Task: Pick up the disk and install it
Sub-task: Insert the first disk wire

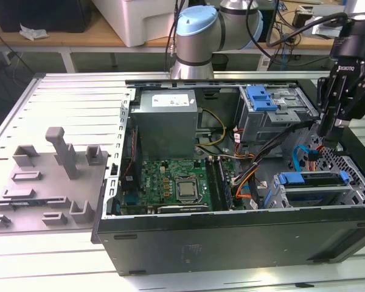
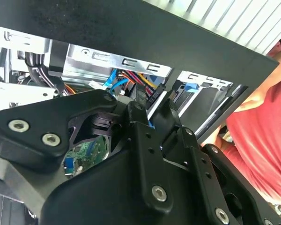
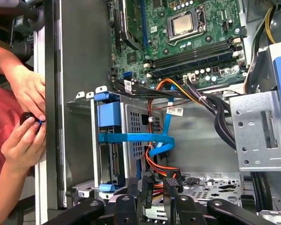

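On the table [image 1: 67,91]: a black computer case [image 1: 231,243] lies on its side with the top open.
Inside the case: a green board [image 1: 176,182], a big grey box [image 1: 167,118], a grey cage with a blue latch [image 1: 261,97], and lots of wires.
Disk [image 1: 313,179]: it sits in a metal bay by the case wall, at the exterior view's right. In the first wrist view a blue cable [image 3: 136,138] crosses it [image 3: 108,114].
Gripper [image 1: 330,137]: it hangs over the wires near the disk, not touching it.
Grip: it is partly open.
Grey tray [image 1: 48,176]: on the table beside the case.
Hands [image 3: 25,112]: a person's, outside the case wall, around a small dark thing.
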Robot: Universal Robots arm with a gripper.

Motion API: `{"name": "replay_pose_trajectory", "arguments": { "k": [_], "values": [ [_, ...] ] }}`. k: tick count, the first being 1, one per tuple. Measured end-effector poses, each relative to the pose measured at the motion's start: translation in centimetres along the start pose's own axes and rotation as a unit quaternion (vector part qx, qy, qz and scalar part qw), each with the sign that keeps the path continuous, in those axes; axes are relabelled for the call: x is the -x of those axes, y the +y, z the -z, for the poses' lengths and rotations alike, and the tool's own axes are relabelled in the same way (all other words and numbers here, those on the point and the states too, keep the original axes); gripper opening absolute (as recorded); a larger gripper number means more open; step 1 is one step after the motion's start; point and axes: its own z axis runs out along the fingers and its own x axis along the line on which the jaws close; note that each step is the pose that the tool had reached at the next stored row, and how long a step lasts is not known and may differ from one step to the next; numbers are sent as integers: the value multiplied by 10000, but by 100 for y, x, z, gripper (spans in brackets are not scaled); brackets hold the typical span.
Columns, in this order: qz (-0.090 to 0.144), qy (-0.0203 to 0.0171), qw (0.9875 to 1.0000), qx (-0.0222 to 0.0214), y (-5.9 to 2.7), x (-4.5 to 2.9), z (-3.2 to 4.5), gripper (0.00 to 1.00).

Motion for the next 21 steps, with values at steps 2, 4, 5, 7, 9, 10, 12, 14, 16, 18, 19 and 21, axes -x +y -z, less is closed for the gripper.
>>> {"name": "replay_pose_trajectory", "arguments": {
  "k": [2, 4, 5, 7, 9, 10, 12, 14, 16, 18, 19, 21],
  "values": [
    [0, 0, 10000, 0, -17, 5, -9, 35],
    [-1, 1, 10000, 0, -25, 9, -20, 35],
    [-6, 1, 10000, 3, -25, 10, -23, 35],
    [-46, -4, 10000, 24, -27, 15, -31, 35],
    [-78, -9, 10000, 42, -31, 19, -36, 35],
    [-93, -10, 9999, 50, -35, 21, -38, 35],
    [-111, -12, 9999, 60, -52, 24, -39, 35],
    [-126, -13, 9999, 67, -68, 28, -40, 35],
    [-179, -19, 9998, 95, -69, 29, -43, 35],
    [-282, -30, 9995, 151, -71, 32, -48, 35],
    [-300, -32, 9994, 161, -73, 33, -49, 35],
    [-303, -31, 9994, 162, -79, 34, -50, 35]
  ]
}}
